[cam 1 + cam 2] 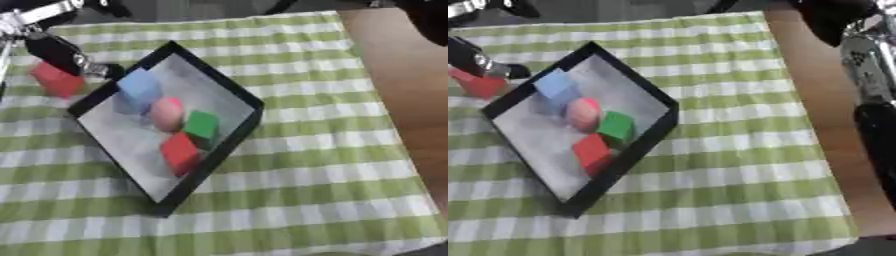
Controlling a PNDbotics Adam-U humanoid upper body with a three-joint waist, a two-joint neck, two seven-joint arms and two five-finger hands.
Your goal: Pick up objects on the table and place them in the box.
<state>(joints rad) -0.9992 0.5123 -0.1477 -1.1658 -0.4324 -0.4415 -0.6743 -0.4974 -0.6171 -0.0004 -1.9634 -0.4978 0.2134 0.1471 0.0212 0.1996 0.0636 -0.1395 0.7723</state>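
Surface: green-checked cloth (332, 165) over wooden table (407, 90), right edge bare.
Box (229, 145): mid-cloth, holding red cube (180, 152), green cube (202, 124), pink piece (166, 114), blue block (140, 87).
Remaining: red block (57, 79) outside box's far-left side.
Left hand (63, 54): over it, fingers' state unreadable.
Right hand: at top right.

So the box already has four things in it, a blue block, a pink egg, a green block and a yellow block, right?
Not quite. The fourth thing in the box is a red block, not yellow, as the left eye view shows. The blue block, pink egg and green block are there.
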